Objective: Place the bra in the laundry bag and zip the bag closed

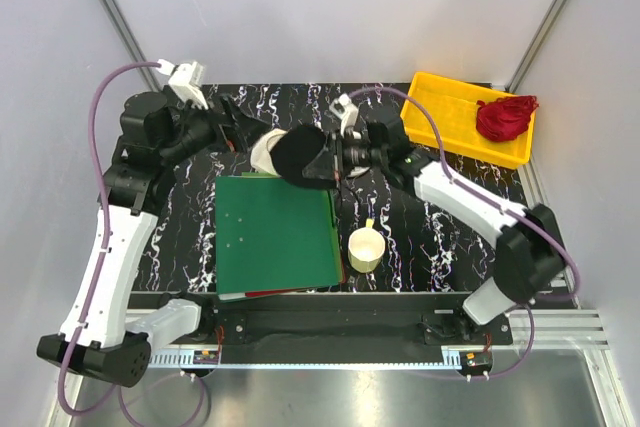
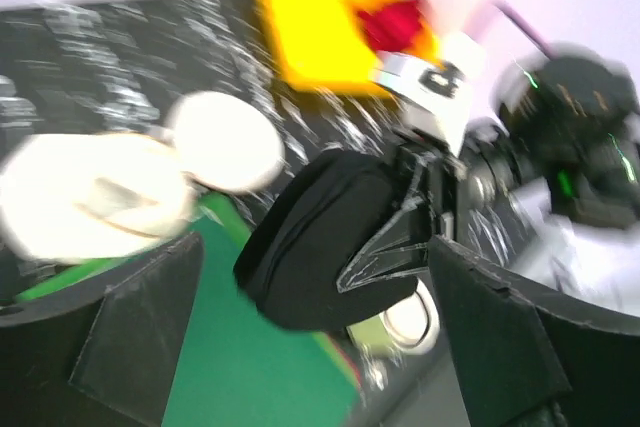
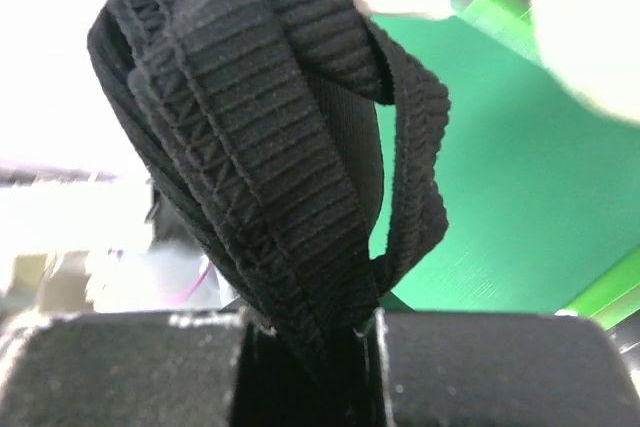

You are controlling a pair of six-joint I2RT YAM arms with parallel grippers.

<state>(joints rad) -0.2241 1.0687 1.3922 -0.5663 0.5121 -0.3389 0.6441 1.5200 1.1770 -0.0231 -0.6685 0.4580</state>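
right claw point(image 3: 310, 335) pinching bra point(image 3: 268, 147) band | left claw point(image 1: 238, 130) spread | risk: thin hold, bra slips short of bag point(image 1: 262, 153)

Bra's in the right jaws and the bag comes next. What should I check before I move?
1. Grip: right gripper jaws clamp the bra: ok.
2. Release: left gripper jaws open: ok.
3. Opening: laundry bag zipper undone: cannot tell, blurred.
4. Alignment: bra over the bag's opening: cannot tell.
5. Clearance: cream cup apart from bra and bag: ok.
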